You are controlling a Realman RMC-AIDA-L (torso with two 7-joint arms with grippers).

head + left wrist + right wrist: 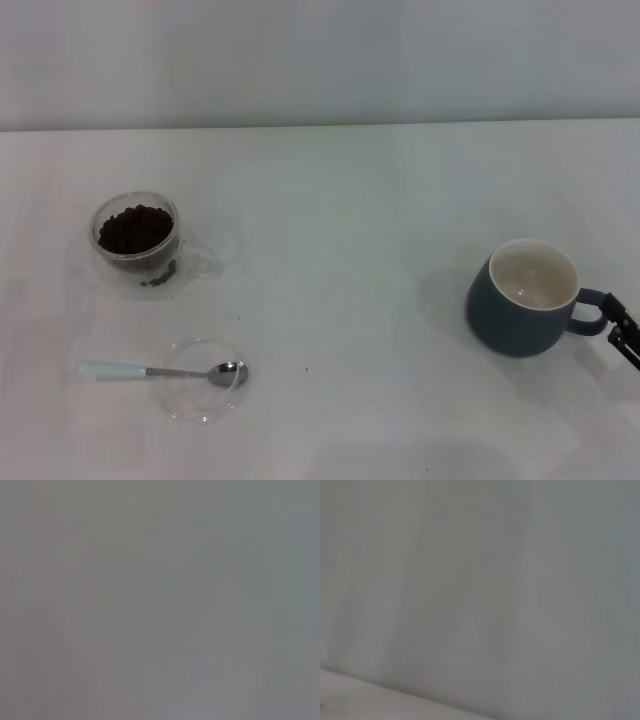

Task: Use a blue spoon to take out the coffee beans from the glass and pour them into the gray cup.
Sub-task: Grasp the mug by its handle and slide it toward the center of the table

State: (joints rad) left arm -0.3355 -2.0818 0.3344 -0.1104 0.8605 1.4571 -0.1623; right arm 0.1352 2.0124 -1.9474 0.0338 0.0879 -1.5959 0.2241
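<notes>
Insp. notes, near to far, refs taken from the right gripper [625, 338], the only pincer in view: a dark tip at the right edge of the head view, touching or just beside the gray cup's loop handle. Only a sliver shows; fingers are open, cannot tell if holding. Left gripper not in view.

1. Nearest row, far across the table [350, 200] to the left of the pincer: blue spoon [165, 372] lying flat, pale handle pointing away from the pincer, metal bowl toward it. Bowl rests over the rim of a flat clear round dish [203, 394]. Spoon untouched by any gripper.

2. Gray cup [525, 298]: upright, immediately left of the pincer, handle facing it. Cream inside looks bare (no beans seen in it).

3. Farther back, well apart from the pincer on the left side: glass [138, 243], upright, clear handle turned toward the pincer's side. Coffee beans [135, 229] heaped inside, dark, up near the rim.

4. Behind all: plain pale wall [320, 60].

Both wrist views: blank gray blur, no obj. identifiable.
</notes>
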